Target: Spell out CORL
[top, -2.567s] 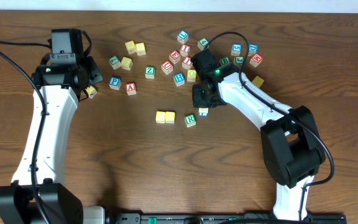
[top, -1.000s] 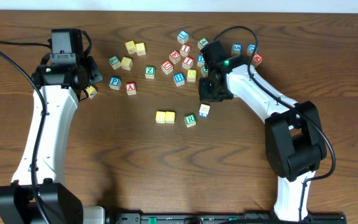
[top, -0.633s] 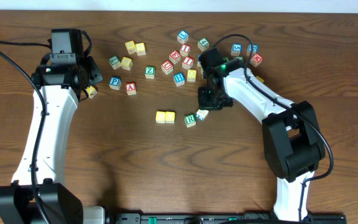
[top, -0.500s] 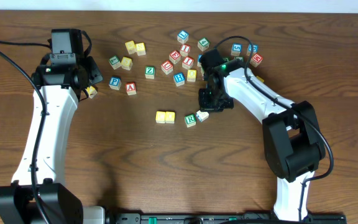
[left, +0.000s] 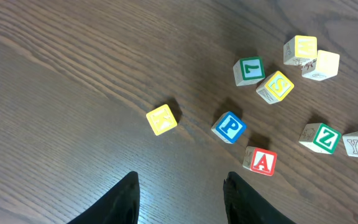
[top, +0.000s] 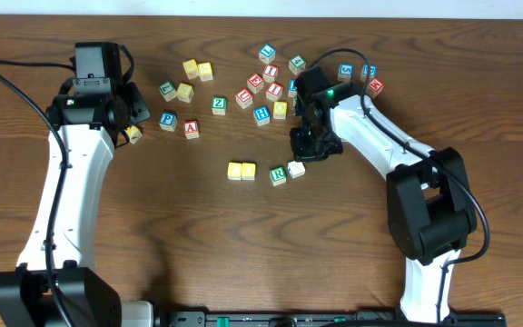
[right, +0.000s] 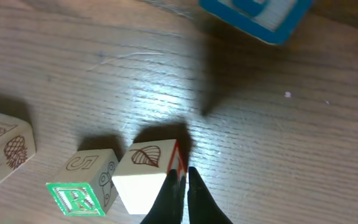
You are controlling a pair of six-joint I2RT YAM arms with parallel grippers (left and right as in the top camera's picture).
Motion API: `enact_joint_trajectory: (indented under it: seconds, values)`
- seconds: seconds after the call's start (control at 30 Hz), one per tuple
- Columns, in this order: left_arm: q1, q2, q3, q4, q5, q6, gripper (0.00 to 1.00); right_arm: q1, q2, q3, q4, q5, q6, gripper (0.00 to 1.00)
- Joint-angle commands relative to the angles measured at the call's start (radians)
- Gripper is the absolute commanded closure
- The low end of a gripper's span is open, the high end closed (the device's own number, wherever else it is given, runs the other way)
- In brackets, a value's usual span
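The right gripper (right: 183,198) is clenched with nothing held, its 2 fingertips pressed into a single point. That point rests against the near edge of the L cube (right: 143,180), low on the side that shows a red border. The step in hand looks like nudging: the shut tip serves as a pusher to seat the last letter at the right end of the word.

The L cube sits on the table (top: 198,236), touching or very nearly touching the R cube (right: 79,190) on its left. Its top face reads as plain white from both cameras, and the letter is too small to make out. A leaf drawing shows on the side toward the wrist camera.

A cube has no long axis of its own. The line of 4 does, and in the overhead view it runs left to right. The L cube is turned a little against the R cube and lies slightly above it in that view, so the row kinks at its end. Further left, across a gap, the 2 yellow cubes (top: 235,170) stand touching each other.

The next move probably calls for a short, light push to square the L cube with its neighbour without shunting the R cube. Closing the gap to the yellow pair would follow.

The left gripper (left: 182,199) hangs released and empty, well apart from the row, near a K cube (left: 161,119).
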Motion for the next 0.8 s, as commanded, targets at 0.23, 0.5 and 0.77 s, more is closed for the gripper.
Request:
enact_joint_trajectory:
  seconds: [0.23, 0.5, 0.77]
  values:
    - [0.003, 0.008, 0.009, -0.009, -0.005, -0.001, 0.57, -0.003, -0.025, 0.02, 0.003, -0.081, -0.109, 0.99]
    - [0.003, 0.008, 0.009, -0.01, -0.005, -0.001, 0.57, -0.005, -0.025, -0.055, 0.017, -0.062, -0.105, 0.99]
    - [0.003, 0.008, 0.009, -0.01, -0.005, -0.001, 0.57, -0.048, -0.024, -0.094, 0.04, -0.035, -0.093, 0.99]
